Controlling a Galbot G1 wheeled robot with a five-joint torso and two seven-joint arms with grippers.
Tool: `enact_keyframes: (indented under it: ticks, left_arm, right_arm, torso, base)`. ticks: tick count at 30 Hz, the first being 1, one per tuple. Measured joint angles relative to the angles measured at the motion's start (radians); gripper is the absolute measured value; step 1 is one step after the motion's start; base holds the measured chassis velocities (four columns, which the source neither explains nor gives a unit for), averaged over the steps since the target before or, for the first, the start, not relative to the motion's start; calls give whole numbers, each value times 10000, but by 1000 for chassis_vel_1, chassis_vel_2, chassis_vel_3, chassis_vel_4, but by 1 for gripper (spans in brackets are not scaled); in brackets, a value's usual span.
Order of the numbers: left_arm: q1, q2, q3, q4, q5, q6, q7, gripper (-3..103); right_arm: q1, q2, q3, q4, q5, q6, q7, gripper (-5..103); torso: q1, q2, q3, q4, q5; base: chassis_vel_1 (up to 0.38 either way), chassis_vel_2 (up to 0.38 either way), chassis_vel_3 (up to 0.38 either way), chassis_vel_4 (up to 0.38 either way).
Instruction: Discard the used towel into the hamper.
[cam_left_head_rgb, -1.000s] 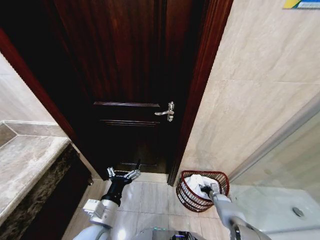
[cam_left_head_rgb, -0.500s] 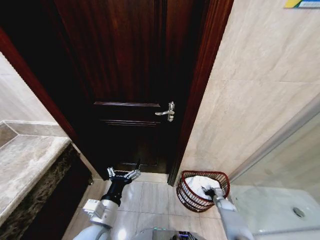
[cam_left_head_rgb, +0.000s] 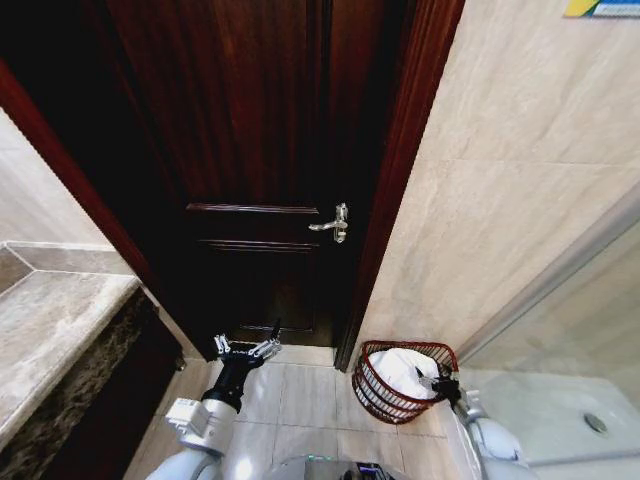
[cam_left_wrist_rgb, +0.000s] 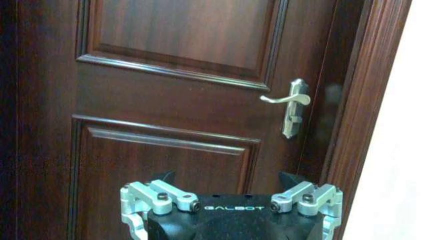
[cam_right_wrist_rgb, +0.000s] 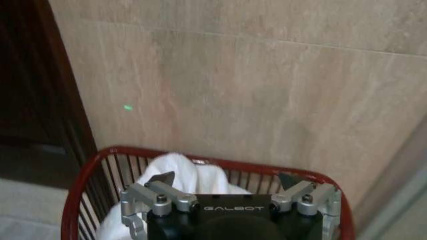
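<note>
The towel (cam_left_head_rgb: 400, 372), a white crumpled bundle, lies inside the hamper (cam_left_head_rgb: 372, 392), which sits on the floor tiles at about 5 o'clock in the head view, tucked against the beige wall (cam_left_head_rgb: 500, 200) just beside the dark door frame (cam_left_head_rgb: 400, 180). In the right wrist view the cloth mounds up toward the red rim, slightly proud of it. The right tool (cam_left_head_rgb: 441, 384) hangs at the hamper's near rim with its fingers spread and nothing between them. The drop looks done; doing the rest well means lifting straight up and clear so no finger snags the cloth or the wires and tips the light basket. The left tool (cam_left_head_rgb: 246, 350), fingers spread and empty, idles at 7 o'clock facing the door (cam_left_head_rgb: 250, 150).
</note>
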Motion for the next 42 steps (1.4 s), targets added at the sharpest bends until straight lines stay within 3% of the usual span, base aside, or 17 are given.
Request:
enact_keyframes:
  ticks: [4, 7, 11, 21, 34, 38, 42]
  left_arm:
    - [0, 0, 0, 0, 0, 0, 0, 100]
    - [0, 0, 0, 0, 0, 0, 0, 100]
    - [0, 0, 0, 0, 0, 0, 0, 100]
    - [0, 0, 0, 0, 0, 0, 0, 100]
    - [0, 0, 0, 0, 0, 0, 0, 100]
    - [0, 0, 0, 0, 0, 1, 0, 100]
    - [0, 0, 0, 0, 0, 0, 0, 100]
  right_arm:
    - [521, 86, -100, -804, 214, 186, -101, 100]
    - [1835, 438, -358, -2875, 390, 278, 561, 100]
    - [2378, 579, -394, -3771, 231, 283, 797, 100]
    - [4322, 564, -122, -7383, -1302, 476, 865, 100]
    - [5751, 514, 83, -9262, -3449, -41, 923, 100]
    - [5685, 439, 76, -9330, -3598, -44, 856, 100]
    - [5522, 412, 27, -9096, -3035, -35, 811, 100]
  torso:
    - [0, 0, 0, 1, 2]
    - [1, -1, 1, 3, 5]
    - [1, -1, 0, 5, 6]
    - [1, 0, 0, 3, 0]
    - [1, 0, 0, 5, 2]
    - [0, 0, -1, 2, 2]
    - [1, 0, 0, 3, 7]
  base:
    - [0, 0, 0, 0]
    - [0, 0, 0, 0]
    - [0, 0, 0, 0]
    - [0, 0, 0, 0]
    - [0, 0, 0, 0]
    - [0, 0, 0, 0]
    - [0, 0, 0, 0]
